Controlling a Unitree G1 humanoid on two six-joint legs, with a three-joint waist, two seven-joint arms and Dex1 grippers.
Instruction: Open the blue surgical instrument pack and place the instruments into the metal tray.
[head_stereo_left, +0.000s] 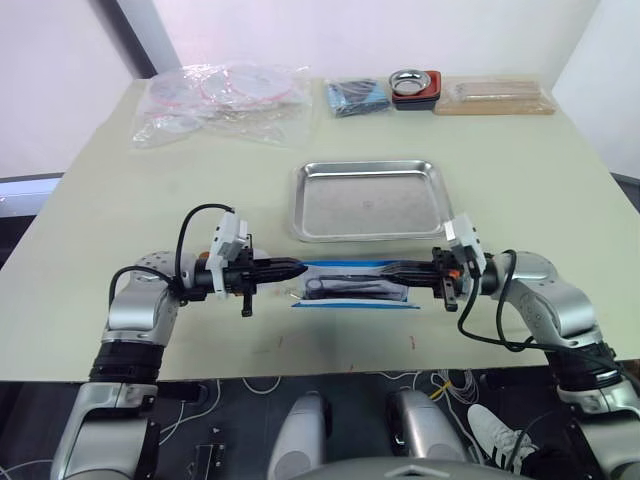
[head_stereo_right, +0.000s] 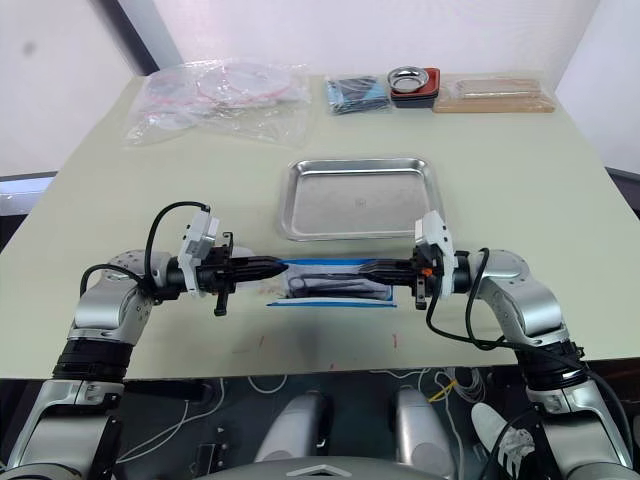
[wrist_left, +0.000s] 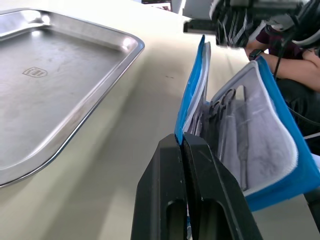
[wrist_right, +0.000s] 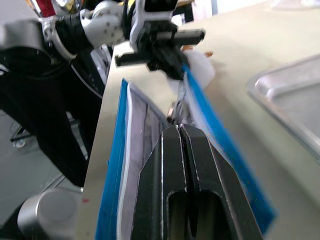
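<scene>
Blue surgical instrument pack (head_stereo_left: 355, 288), on the table (head_stereo_left: 120, 300) just short of the metal tray (head_stereo_left: 368, 198), between two grippers. Left gripper (head_stereo_left: 296, 267): fingers pressed together on one end of the upper flap; right gripper (head_stereo_left: 392, 270): fingers shut inside the open pack, between its two flaps. Instruments (wrist_left: 222, 117) tucked in the pale lining beside the left fingertips.

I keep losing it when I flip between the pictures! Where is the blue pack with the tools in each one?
Left eye view: blue surgical instrument pack, low centre, between both grippers.
Right eye view: low centre, just below the tray.
Left wrist view: centre-right, open, lining and instruments showing.
Right wrist view: blue edges on either side of the fingers.
Shared landmark: the metal tray, beside the pack.
</scene>
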